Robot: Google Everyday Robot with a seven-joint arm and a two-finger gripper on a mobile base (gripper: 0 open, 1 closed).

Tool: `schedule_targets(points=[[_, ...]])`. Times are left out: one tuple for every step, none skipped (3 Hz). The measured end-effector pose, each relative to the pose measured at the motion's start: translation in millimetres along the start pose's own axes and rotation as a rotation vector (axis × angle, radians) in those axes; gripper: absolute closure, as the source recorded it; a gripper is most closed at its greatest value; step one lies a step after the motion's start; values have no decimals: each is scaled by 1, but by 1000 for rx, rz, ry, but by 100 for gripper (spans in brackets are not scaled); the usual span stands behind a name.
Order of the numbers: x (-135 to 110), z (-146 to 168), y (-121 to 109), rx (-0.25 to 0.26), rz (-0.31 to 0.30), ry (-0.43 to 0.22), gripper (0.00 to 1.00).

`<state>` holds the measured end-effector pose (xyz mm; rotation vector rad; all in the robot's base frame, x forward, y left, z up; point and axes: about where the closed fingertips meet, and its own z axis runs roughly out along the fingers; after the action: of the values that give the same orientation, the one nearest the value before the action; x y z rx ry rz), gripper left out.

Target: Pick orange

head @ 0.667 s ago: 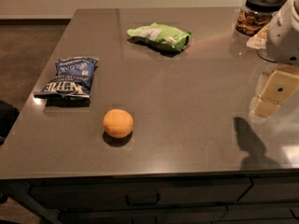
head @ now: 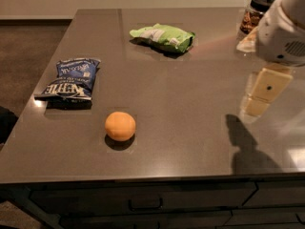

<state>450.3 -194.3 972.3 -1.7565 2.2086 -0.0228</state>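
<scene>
The orange (head: 120,126) is a small round fruit resting on the dark grey table (head: 190,80), near the front edge and left of centre. My gripper (head: 259,101) hangs from the white arm (head: 283,30) at the right side of the view, above the table's right part. It is well to the right of the orange and apart from it, and its shadow falls on the table below. It holds nothing that I can see.
A blue chip bag (head: 70,78) lies at the left, behind the orange. A green chip bag (head: 164,36) lies at the back centre. A jar with a dark lid (head: 257,13) stands at the back right. Drawer fronts (head: 143,202) run below the front edge.
My gripper and arm have shifted a little to the left, toward the table's middle. The orange and the bags have not moved.
</scene>
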Motion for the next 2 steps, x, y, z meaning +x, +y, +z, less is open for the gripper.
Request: schedule_targets(points=[[-38, 22, -4, -57, -16, -79, 0], [-77, 38, -4, -94, -17, -180, 0]])
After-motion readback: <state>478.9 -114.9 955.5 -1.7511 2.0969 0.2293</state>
